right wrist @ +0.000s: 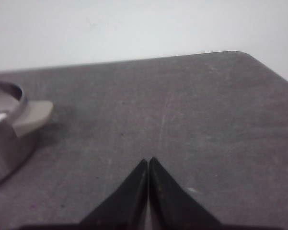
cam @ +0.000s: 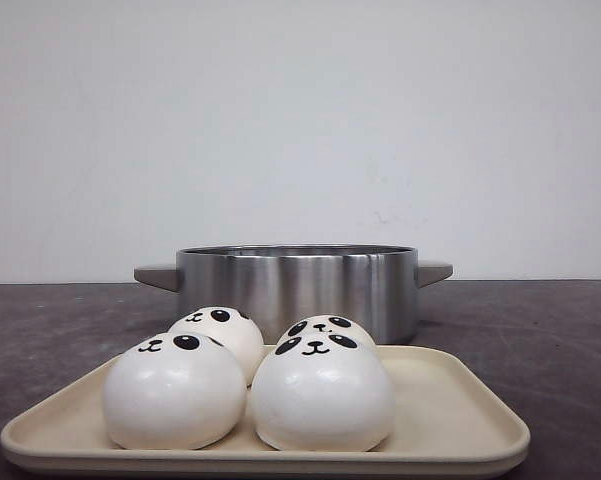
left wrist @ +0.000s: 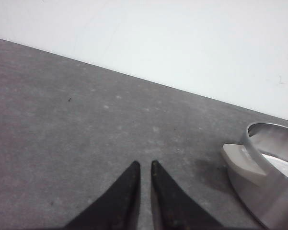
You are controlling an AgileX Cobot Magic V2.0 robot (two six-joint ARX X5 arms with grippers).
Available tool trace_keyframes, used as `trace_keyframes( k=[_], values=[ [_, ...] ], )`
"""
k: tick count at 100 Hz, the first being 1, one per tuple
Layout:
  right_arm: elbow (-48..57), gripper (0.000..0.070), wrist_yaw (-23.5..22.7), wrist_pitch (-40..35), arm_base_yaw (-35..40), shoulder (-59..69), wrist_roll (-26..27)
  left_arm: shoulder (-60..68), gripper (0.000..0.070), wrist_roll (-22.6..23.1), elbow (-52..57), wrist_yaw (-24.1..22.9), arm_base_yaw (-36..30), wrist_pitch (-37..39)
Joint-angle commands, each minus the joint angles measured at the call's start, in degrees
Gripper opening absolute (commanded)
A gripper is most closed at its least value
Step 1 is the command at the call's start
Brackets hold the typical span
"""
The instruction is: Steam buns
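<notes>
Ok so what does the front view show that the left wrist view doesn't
Only the front view shows the four buns, with panda faces, sitting on a beige tray in front of the pot, and both pot handles at once. Only the left wrist view shows the left end effector, its black fingers nearly together over bare table, holding nothing. Both show the steel pot, the dark grey table and the white wall behind.
</notes>
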Motion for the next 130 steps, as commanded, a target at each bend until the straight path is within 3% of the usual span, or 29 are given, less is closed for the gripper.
trace_keyframes(
  k=[1, 15, 25, 32, 45, 56, 64, 75, 82, 88, 92, 93, 94, 97, 102, 105, 130],
  values=[
    [0.2, 0.0, -0.3, 3.2, 0.1, 0.1, -1.6, 0.0, 0.0, -1.1, 0.5, 0.5, 0.0, 0.8],
    [3.4, 0.0, -5.1, 7.1, 0.2, 0.1, 4.7, 0.1, 0.0, -4.9, 3.5, 6.5, 0.0, 0.0],
    [10.8, 0.0, -8.0, 1.2, 0.2, 0.5, 6.3, 1.1, 0.0004, -8.7, 9.1, 11.4, 0.0, -3.7],
    [17.5, 0.0, -8.0, -4.2, 0.2, 2.3, 6.1, 3.1, 0.0005, -9.0, 14.7, 14.7, 0.0, -8.7],
    [30.7, 0.0, -10.1, -10.3, 0.2, 8.3, 1.8, 10.3, 0.0006, -7.5, 28.3, 17.2, 0.0, -18.5],
    [41.0, 0.0, -14.2, -12.6, 0.2, 14.6, -2.1, 18.2, 0.0005, -2.5, 40.3, 17.6, 0.0, -24.3],
    [46.9, 0.0, -19.4, -13.0, 0.2, 18.8, -1.9, 23.6, 0.0005, 0.7, 48.0, 17.6, 0.0, -27.6],
    [52.1, 0.0, -26.8, -12.4, 0.2, 22.5, -1.9, 28.9, 0.0009, 1.6, 55.9, 19.5, 0.0, -29.4],
    [53.6, 0.0, -30.2, -12.5, 0.2, 23.6, -1.7, 30.9, 0.0097, 1.7, 58.6, 21.5, 0.0, -29.2],
    [54.1, 0.0003, -31.6, -12.5, 0.2, 23.7, -0.5, 31.7, 0.0261, 2.0, 59.5, 22.4, 0.0, -29.4],
    [54.2, 0.0065, -31.7, -12.6, 0.2, 23.7, 0.7, 31.9, 0.0453, 1.9, 59.7, 22.7, 0.0, -29.4],
    [54.2, 0.0097, -31.7, -12.6, 0.2, 23.7, 1.0, 31.9, 0.0477, 1.9, 59.7, 22.8, 0.0, -29.4],
    [54.2, 0.0134, -31.7, -12.6, 0.2, 23.7, 1.3, 32.0, 0.0561, 1.8, 59.7, 22.9, 0.0, -29.5],
    [54.3, 0.0276, -31.5, -12.6, 0.2, 23.7, 2.3, 32.0, 0.07, 1.6, 59.7, 22.9, 0.0, -29.7],
    [54.3, 0.056, -31.4, -12.6, 0.2, 23.7, 4.6, 31.9, 0.07, 1.5, 59.7, 23.0, 0.0, -30.3],
    [54.4, 0.069, -31.4, -12.7, 0.2, 23.7, 6.0, 31.9, 0.07, 1.6, 59.7, 23.5, 0.0, -30.8],
    [54.9, 0.07, -31.5, -12.6, 0.2, 23.7, 10.3, 31.9, 0.07, 1.6, 59.7, 25.3, 0.0, -34.7]
  ],
)
